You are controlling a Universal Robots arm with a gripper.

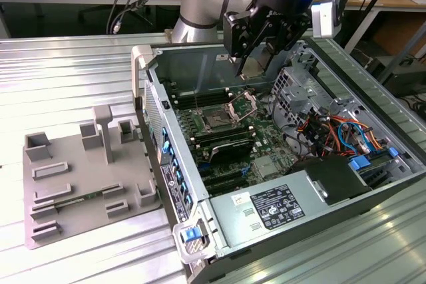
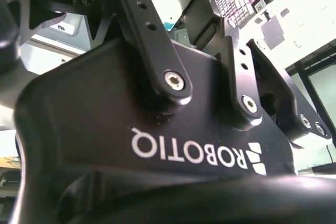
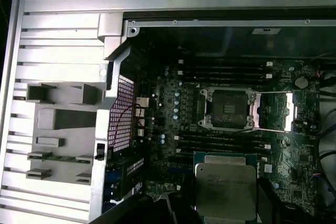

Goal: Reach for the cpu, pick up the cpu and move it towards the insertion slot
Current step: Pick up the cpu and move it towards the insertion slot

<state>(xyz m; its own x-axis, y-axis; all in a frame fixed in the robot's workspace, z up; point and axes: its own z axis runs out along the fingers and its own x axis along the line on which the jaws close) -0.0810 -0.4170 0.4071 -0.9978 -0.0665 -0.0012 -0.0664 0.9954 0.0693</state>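
Silver-topped cpu (image 3: pixel 226 188), clamped in the gripper (image 1: pixel 256 64), hangs above the case, just short of the insertion slot (image 3: pixel 227 108).

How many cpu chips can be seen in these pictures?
1. The cpu shows in the first wrist view, close to the camera, held at the gripper above the open computer case, beside the insertion slot. Others may be hidden.

Open computer case (image 1: pixel 279 184), grey tray (image 1: pixel 80 177)
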